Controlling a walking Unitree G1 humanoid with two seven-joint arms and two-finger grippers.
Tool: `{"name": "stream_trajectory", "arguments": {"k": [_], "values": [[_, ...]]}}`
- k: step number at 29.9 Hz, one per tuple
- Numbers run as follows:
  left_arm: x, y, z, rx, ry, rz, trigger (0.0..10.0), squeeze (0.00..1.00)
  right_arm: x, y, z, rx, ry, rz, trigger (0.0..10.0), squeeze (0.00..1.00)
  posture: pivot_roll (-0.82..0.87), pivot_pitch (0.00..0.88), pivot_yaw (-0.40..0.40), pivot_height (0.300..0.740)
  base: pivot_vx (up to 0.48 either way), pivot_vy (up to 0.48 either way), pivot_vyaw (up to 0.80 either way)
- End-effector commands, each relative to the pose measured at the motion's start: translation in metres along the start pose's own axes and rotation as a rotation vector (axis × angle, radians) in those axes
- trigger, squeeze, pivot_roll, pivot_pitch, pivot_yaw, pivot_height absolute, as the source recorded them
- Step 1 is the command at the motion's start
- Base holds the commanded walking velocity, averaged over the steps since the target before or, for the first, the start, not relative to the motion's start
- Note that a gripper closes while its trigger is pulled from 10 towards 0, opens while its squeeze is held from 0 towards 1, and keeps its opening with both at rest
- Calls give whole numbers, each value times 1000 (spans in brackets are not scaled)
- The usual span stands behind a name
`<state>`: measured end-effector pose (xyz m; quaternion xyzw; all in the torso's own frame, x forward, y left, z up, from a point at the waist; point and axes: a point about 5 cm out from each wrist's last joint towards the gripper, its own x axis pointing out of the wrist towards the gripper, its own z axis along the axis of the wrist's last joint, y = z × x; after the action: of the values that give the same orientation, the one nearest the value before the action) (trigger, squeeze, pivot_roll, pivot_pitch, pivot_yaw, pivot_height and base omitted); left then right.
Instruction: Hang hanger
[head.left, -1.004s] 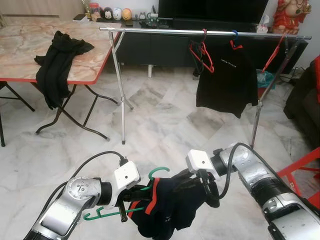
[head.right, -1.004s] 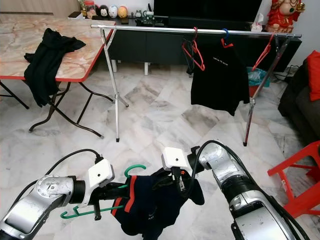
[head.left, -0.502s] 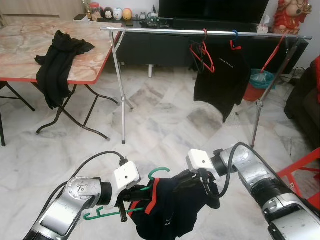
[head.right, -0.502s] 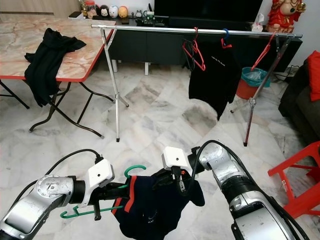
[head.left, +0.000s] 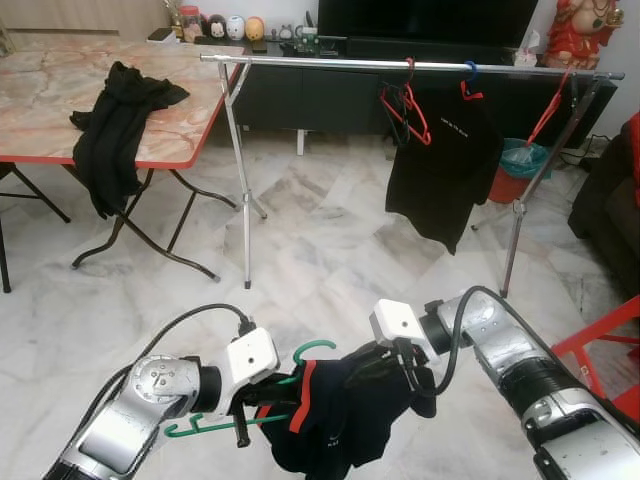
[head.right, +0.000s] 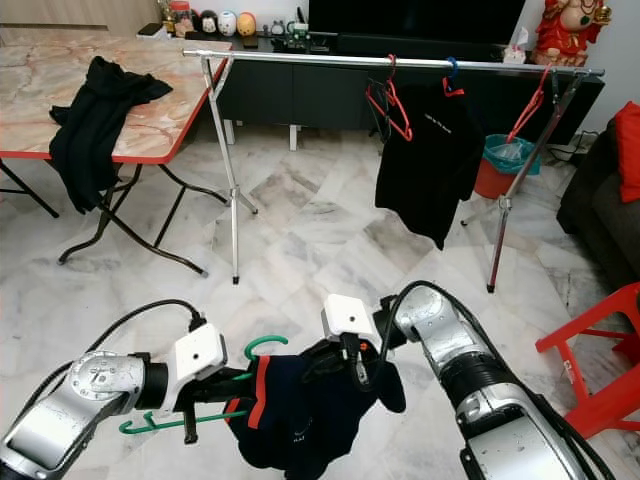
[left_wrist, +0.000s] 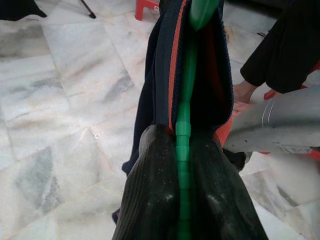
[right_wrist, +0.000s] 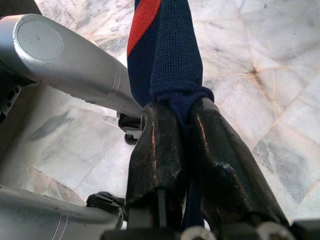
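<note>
Left eye view: marble floor (head.left: 320, 250) lies broad and bare between the table (head.left: 60, 110) and the clothes rail (head.left: 400, 66). Left wrist view: left gripper (left_wrist: 183, 200) is clamped on the green hanger (left_wrist: 186, 100). Right wrist view: right gripper (right_wrist: 185, 145) pinches the navy garment (right_wrist: 172, 55), apparently its edge.

left hand (head.left: 243, 418): I see it a touch lower, green hanger (head.left: 262, 412) with it | navy garment (head.left: 335, 420): hangs slightly lower between my hands | black shirt on rail (head.left: 443, 165): now swung part-way round, teal bin (head.left: 515, 165) exposed beside it
</note>
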<state>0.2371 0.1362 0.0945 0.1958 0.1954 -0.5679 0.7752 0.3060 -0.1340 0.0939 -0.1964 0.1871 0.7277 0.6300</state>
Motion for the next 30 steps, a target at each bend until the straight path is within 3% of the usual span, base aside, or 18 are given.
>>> {"name": "stream_trajectory", "arguments": {"k": [1, 2, 3, 5, 6, 10, 11, 12, 13, 15, 16, 30], "values": [[-3, 0, -20, -35, 106, 24, 0, 0, -7, -6, 15, -63, -49, -23, 0, 0, 89, 0, -76, 740, 0, 0, 0], [-3, 1, -18, -35, 97, 26, 0, 0, -6, -6, 15, -66, -45, -27, 0, 0, 89, 0, -76, 740, 0, 0, 0], [-2, 1, -16, -39, 78, 32, 0, 0, -5, -6, 14, -71, -33, -35, 7686, 0, 89, 0, -76, 740, 0, 0, 0], [-2, 2, -14, -45, 66, 38, 0, 0, -4, -7, 13, -74, -22, -41, 7686, 0, 89, 0, -76, 740, 0, 0, 0], [-2, 2, -13, -46, 61, 36, 0, 0, -3, -7, 13, -73, -20, -43, 10000, 0, 90, 0, -77, 740, 0, 0, 0], [-2, 2, -11, -46, 48, 28, 0, 0, -2, -5, 13, -61, -28, -21, 10000, 24, 91, 0, -77, 740, 0, 0, 0], [-2, 2, -10, -47, 45, 27, 0, 0, -3, -5, 14, -61, -32, -21, 10000, 561, 91, 0, -77, 740, 0, 0, 0], [-2, 2, -10, -47, 44, 27, 0, 0, -3, -6, 14, -61, -33, -24, 10000, 561, 91, 0, -77, 740, 0, 0, 0], [-2, 2, -10, -47, 44, 27, 0, 0, -3, -6, 14, -62, -34, -30, 10000, 1000, 91, 0, -77, 740, 0, 0, 0], [-2, 1, -10, -48, 42, 25, 0, 0, -3, -7, 14, -66, -32, -30, 10000, 1000, 91, 0, -77, 740, 0, 0, 0], [-2, 1, -10, -48, 41, 25, 0, 0, -3, -7, 14, -71, -31, -33, 10000, 0, 91, 0, -77, 740, 0, 0, 0], [-1, 1, -10, -51, 41, 22, 0, 0, -2, -3, 8, -71, 13, -8, 10000, 0, 91, 0, -77, 740, 0, 0, 0]]}}
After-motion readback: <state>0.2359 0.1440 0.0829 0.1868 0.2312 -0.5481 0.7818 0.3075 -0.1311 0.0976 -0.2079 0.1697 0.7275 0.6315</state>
